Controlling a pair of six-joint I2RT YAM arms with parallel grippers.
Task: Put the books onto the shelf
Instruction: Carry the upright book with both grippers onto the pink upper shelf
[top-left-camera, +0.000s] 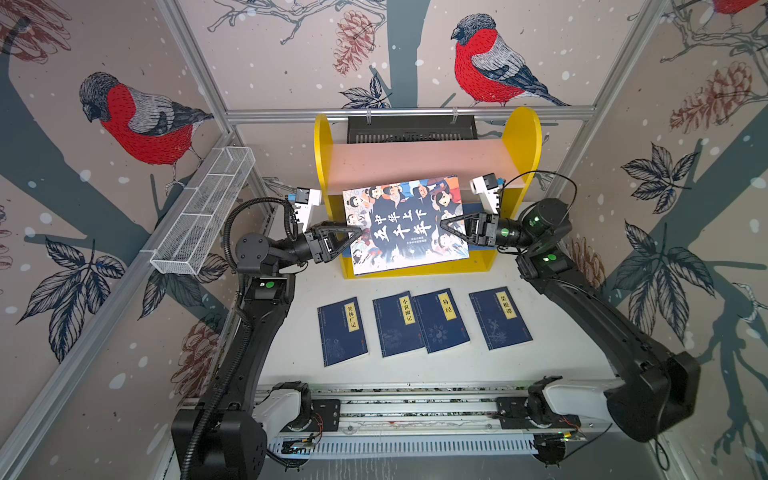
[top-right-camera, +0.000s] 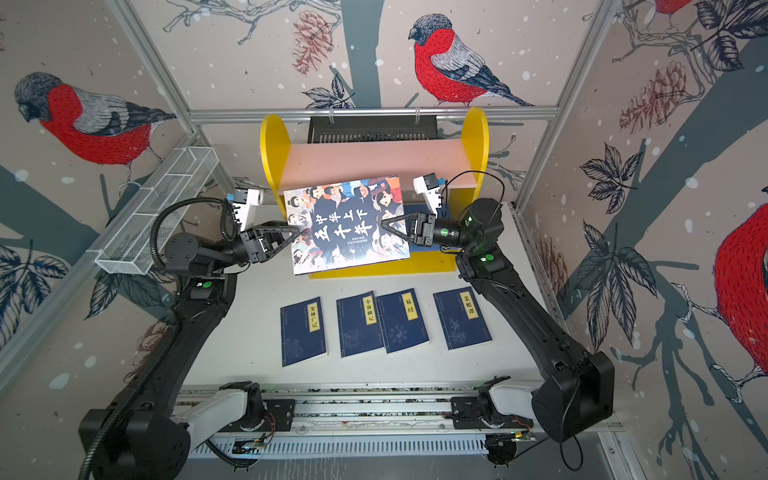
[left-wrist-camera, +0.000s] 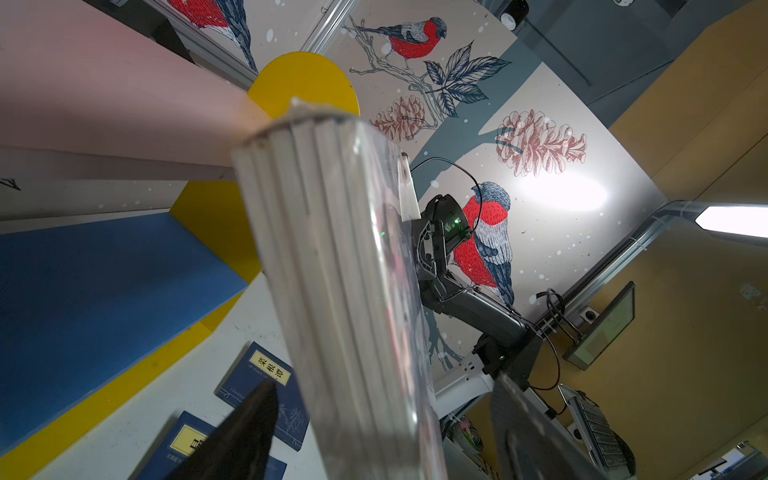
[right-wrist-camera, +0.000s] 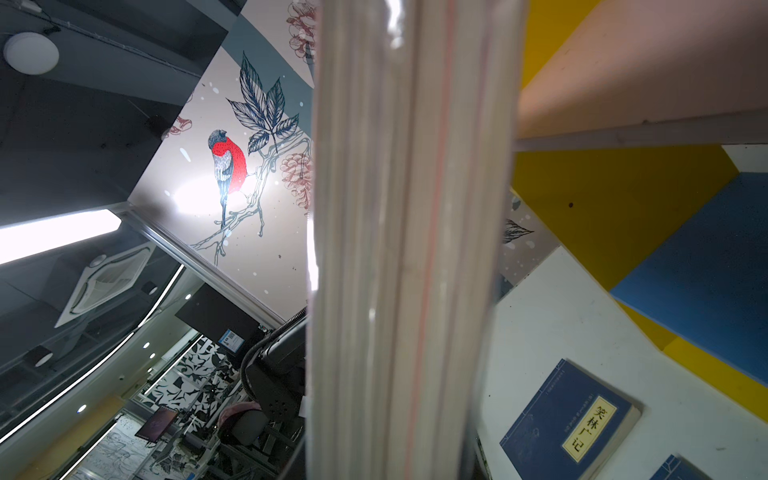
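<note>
The large illustrated book (top-left-camera: 405, 224) hangs tilted in front of the shelf (top-left-camera: 519, 137), hiding most of its blue lower board (left-wrist-camera: 104, 291). My right gripper (top-left-camera: 444, 226) is shut on the book's right edge. At the book's left edge my left gripper (top-left-camera: 355, 237) stands open. In the left wrist view its fingers (left-wrist-camera: 249, 428) stand apart from the plastic-wrapped page block (left-wrist-camera: 332, 270) on both sides. The middle of the right wrist view is filled by the book's page edge (right-wrist-camera: 407, 249). Several thin navy books (top-left-camera: 343, 330), (top-left-camera: 397, 324), (top-left-camera: 442, 320), (top-left-camera: 500, 318) lie flat in a row on the white table. The pink upper board (top-left-camera: 415, 160) is bare.
A white wire mesh basket (top-left-camera: 203, 212) hangs on the left frame rail. A black vented tray (top-left-camera: 411, 129) hangs behind the shelf. The arms' base rail (top-left-camera: 415, 411) runs along the front edge. Wallpapered panels close in both sides.
</note>
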